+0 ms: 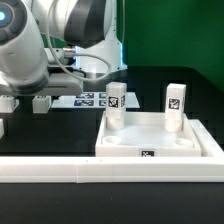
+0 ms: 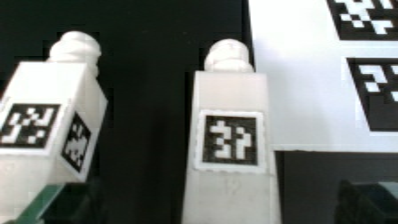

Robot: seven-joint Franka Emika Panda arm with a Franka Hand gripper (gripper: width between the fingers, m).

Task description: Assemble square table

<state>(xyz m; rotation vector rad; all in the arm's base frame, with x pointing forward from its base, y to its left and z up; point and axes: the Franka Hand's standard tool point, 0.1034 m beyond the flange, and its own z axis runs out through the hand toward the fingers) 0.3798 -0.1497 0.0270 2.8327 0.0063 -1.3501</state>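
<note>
End effector (image 1: 26, 102) is hanging spread wide above loose legs, while the square table slab (image 1: 160, 143) is sitting toward the exterior view's right.

The end effector is holding its fingers (image 1: 42, 101) far apart and is pinching nothing. In the wrist view, two white leg blocks are lying side by side but apart on the black worktop (image 2: 151, 60), tags facing the camera: one leg block (image 2: 228, 120) is sitting just beside the marker board (image 2: 294, 100), the other leg block (image 2: 54, 115) farther from it. The slab is resting on the worktop just behind the long white border rail (image 1: 100, 176), showing a tag on its near edge. Two more leg blocks, one (image 1: 115, 102) and a second (image 1: 173, 103), are standing upright along its far side.
</note>
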